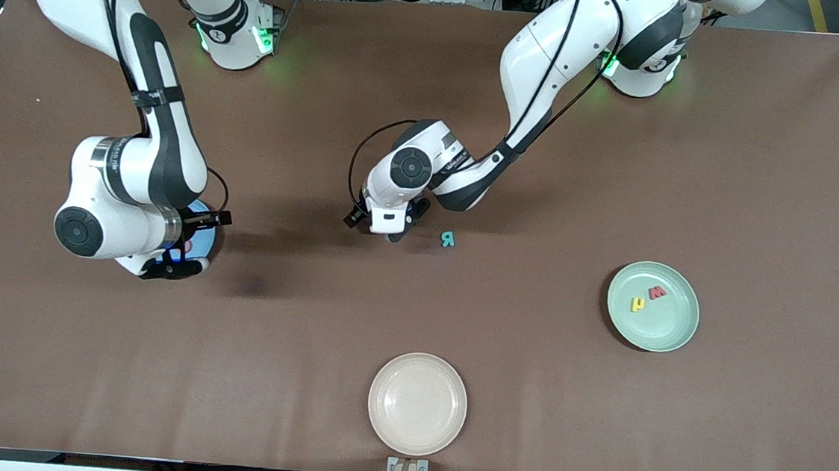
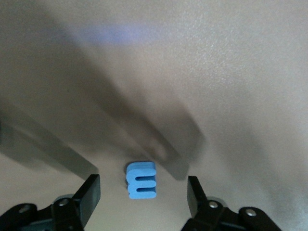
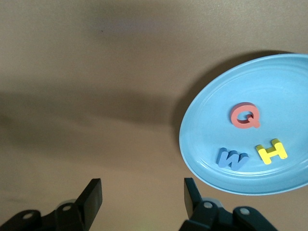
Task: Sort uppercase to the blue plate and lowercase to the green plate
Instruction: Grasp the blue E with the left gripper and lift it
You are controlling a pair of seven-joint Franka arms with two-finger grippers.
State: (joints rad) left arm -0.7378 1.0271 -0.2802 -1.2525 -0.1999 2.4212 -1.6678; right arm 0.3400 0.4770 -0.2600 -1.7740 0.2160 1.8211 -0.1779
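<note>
While the left gripper [image 2: 143,192] hangs low over the middle of the table, a small blue m [image 2: 141,180] lies flat on the brown surface between its spread fingers, which touch nothing. Green R [image 1: 448,238] sits just beside it on the table. That arm bends down sharply from its base. Over at the right arm's end, the right gripper [image 3: 142,197] hovers wide open and empty by the blue plate [image 3: 288,77], which holds red Q [image 3: 245,116], yellow H [image 3: 271,151] and blue M [image 3: 232,159]. Red w [image 1: 657,292] and a yellow letter [image 1: 638,304] rest in the green plate [image 1: 670,332].
</note>
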